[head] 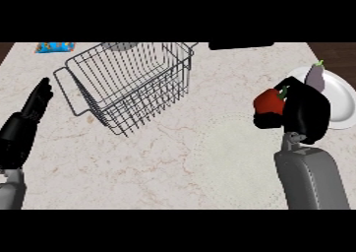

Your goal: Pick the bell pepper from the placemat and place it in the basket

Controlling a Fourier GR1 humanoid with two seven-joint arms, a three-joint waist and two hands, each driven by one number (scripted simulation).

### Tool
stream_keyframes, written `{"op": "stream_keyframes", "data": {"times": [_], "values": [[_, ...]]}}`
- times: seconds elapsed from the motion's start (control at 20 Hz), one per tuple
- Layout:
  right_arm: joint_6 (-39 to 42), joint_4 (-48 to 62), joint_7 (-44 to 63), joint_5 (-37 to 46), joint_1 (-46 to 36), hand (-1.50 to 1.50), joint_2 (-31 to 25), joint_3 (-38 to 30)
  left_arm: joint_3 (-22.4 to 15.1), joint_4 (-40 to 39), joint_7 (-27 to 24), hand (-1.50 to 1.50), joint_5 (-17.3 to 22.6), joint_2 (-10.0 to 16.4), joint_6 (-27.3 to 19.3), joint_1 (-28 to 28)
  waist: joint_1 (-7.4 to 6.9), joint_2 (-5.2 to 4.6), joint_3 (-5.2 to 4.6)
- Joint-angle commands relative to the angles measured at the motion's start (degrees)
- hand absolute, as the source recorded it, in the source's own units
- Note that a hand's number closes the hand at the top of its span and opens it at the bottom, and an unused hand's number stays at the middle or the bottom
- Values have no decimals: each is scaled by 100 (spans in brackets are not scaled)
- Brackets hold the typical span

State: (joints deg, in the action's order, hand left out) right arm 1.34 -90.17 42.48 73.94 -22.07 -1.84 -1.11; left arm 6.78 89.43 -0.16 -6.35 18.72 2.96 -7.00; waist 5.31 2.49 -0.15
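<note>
Right robot hand (309, 111) curled round red bell pepper (268, 102) above pale placemat (235, 147), left robot hand (25, 118) open at left edge, wire basket (130, 83) far left, plate (345, 106) right

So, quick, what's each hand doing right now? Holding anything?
Left hand: open, resting near the view's left edge, holding nothing.
Right hand: shut on the red bell pepper.

One wire basket (137, 83), one red bell pepper (269, 102), one round pale placemat (232, 152), one white plate (345, 101), one purple eggplant (316, 76), one blue packet (54, 47), one flat black object (240, 45) at the far edge. Two black hands: one left hand (21, 128), one right hand (310, 114). One marble table (137, 167).
</note>
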Motion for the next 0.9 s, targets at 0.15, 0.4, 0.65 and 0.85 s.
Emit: {"op": "stream_keyframes", "data": {"times": [0.15, 0.4, 0.65, 0.85], "values": [[-170, -2033, 1949, 316, -939, 150, 179, 1307, -79, 23, -38, 0, 135, 59, 270, -243, -430, -123, -7], [933, -1922, 3065, 341, -2738, 150, 182, 1788, -367, 13, 160, 0, -34, -217, 144, -552, -588, -209, 2], [853, -808, 3700, -431, -4092, 150, 182, 1524, -334, -185, 21, 0, -53, -158, 229, -674, -707, -246, -2], [723, 217, 3607, -984, -5021, 150, 182, 1072, -401, -200, -100, 0, -121, -197, 224, -634, -796, -267, -7]]}}
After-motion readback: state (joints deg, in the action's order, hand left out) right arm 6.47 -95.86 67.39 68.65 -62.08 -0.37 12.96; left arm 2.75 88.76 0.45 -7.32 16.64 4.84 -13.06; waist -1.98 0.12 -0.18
